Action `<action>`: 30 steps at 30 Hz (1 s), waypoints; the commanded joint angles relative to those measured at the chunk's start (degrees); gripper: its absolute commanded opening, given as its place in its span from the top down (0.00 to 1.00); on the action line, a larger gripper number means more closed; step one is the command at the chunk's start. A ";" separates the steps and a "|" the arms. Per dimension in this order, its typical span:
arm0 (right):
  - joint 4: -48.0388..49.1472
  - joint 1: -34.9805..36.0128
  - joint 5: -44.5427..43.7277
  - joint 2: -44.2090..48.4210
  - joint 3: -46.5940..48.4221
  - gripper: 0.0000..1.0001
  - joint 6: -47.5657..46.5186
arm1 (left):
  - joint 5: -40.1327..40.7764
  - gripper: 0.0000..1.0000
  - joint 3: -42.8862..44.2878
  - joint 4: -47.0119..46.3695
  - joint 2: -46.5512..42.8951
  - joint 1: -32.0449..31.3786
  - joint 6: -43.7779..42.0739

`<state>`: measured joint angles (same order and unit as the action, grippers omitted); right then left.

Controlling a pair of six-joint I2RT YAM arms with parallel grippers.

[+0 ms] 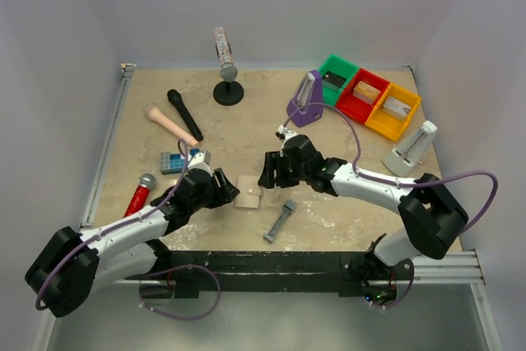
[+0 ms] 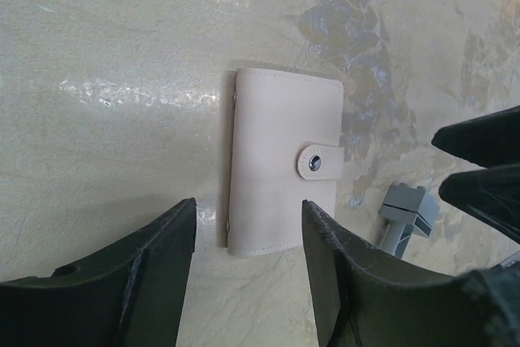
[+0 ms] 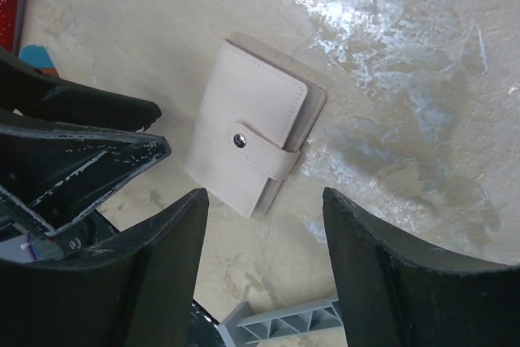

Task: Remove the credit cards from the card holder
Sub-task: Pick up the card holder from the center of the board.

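I am holding my left gripper (image 2: 248, 217) with its fingers spread wide and gripping nothing. It is hovering just beside the closed card holder (image 2: 284, 160), which is lying flat on the table (image 2: 122, 54) with its snap tab fastened and its near edge lining up with the gap between my fingertips. My right gripper (image 3: 264, 201) is likewise standing open and empty, facing the card holder from the opposite side, so it is resting between my two grippers, with a grey bar (image 1: 280, 220) lying nearby toward my bases.
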<state>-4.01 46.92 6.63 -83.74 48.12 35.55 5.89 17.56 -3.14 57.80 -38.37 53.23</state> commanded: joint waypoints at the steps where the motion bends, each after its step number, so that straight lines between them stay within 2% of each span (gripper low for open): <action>1: 6.90 -1.30 6.81 -1.68 -1.18 0.38 4.61 | -1.67 0.43 1.60 -4.33 1.35 0.23 -2.52; 9: 10.16 -3.32 9.01 -7.65 0.39 0.50 6.46 | -1.41 0.53 1.69 -4.42 4.51 0.23 -1.99; 18: 12.36 -6.66 11.99 -12.75 2.15 0.55 7.43 | -1.76 0.54 1.42 -5.12 6.27 0.23 -2.26; 20: 13.06 -7.01 13.14 -13.46 2.77 0.59 7.25 | -1.85 0.55 1.51 -5.56 6.80 0.31 -2.26; 30: 12.54 -7.63 16.48 -16.89 5.67 0.60 6.73 | -2.29 0.59 2.48 -5.65 9.79 0.22 -2.70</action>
<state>7.38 39.57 20.64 -99.77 51.29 42.44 4.05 18.33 -6.85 66.78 -38.33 51.42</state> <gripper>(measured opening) 0.403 0.413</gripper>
